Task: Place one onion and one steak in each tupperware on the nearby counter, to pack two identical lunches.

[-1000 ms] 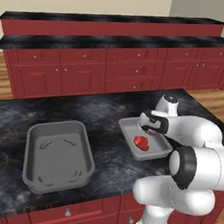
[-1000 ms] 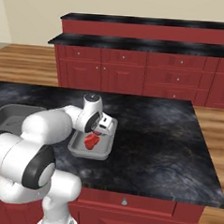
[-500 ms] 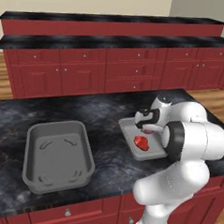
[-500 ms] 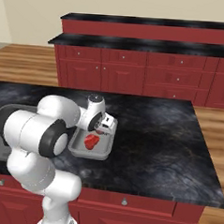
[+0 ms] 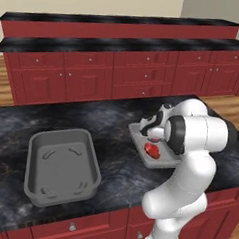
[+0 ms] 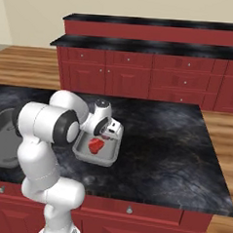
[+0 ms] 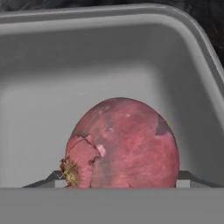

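Two tiers of detail meet us at the near side: dark red cabinet fronts with small silver knobs, and over them the counter, a broad slab of black stone veined with grey marbling and faintly glossy.

Close to its front edge, toward the left corner, we see the larger tupperware. It is a deep, dark grey, lidless rectangle with rounded corners and a smooth matte floor.

Further in, near the middle of the counter and well apart from that box, lies the smaller tupperware, which is shallow, light grey and softly rounded at the rim. On its floor rests the steak, a flat, bright red piece. Just behind the steak, in the same container, we find the onion. It is a purplish-pink ball with papery, streaked skin and a dry tuft at its root end.

The end effector reaches down into this container. In the hand view its dark fingertips sit against both sides of the onion, so we read it as pinching the onion low over the grey floor.

Beyond the counter's far edge runs a wooden plank floor. Past it stands a long two-tiered red cabinet run with black stone tops. A plain beige wall rises behind.
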Tool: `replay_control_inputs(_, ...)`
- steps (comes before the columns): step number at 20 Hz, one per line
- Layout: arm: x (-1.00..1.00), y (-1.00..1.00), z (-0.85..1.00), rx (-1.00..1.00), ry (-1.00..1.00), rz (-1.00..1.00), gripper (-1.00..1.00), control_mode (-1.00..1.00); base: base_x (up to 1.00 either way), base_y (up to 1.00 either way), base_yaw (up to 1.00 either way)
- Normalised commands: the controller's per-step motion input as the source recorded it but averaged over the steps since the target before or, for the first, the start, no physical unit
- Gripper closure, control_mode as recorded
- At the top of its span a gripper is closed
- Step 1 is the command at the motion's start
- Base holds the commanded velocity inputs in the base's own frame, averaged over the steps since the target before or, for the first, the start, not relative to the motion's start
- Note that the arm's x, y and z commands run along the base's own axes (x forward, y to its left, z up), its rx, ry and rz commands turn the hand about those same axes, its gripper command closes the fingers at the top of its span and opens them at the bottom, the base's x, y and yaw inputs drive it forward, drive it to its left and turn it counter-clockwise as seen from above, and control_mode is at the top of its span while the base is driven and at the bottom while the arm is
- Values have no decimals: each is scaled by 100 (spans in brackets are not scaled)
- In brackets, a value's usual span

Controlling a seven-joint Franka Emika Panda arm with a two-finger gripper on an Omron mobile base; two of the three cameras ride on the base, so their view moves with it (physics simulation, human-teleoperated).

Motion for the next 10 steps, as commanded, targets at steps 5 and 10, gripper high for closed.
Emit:
replay_control_inputs(5,24,0,-23,0,1,0,100,-100,0,0,0)
replay_control_inputs(10,-15,0,3,0,0,-2,-100,-100,0,0,0)
